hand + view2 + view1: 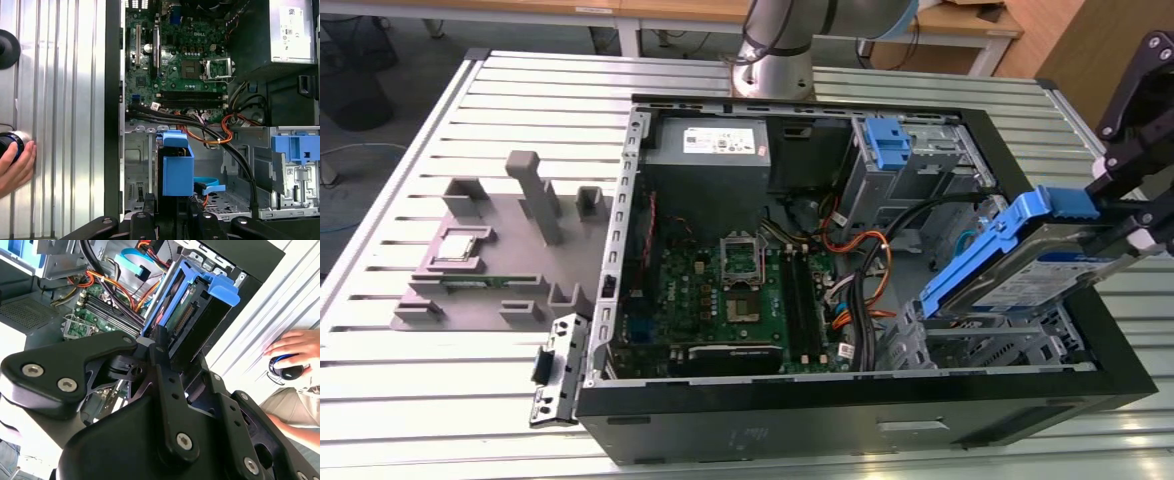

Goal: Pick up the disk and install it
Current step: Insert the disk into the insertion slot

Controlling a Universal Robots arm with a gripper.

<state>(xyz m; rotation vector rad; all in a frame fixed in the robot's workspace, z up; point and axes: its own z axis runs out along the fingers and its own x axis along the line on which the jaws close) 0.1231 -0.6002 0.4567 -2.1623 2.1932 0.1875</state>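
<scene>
The disk is a silver drive with a white-and-blue label in a blue plastic carrier. It hangs tilted above the metal drive cage in the corner of the open computer case at the exterior view's right. My gripper comes in from the exterior view's right edge and is shut on the disk's end. In the second wrist view the black fingers clamp the disk near its connector edge. In the first wrist view the disk's blue carrier stands just beyond the gripper, over the cage.
The open black case lies on a slatted metal table. Inside are the green motherboard, a grey power-supply box, cables and a second blue bracket. A grey fixture stands at the exterior view's left. A hand rests beside the case.
</scene>
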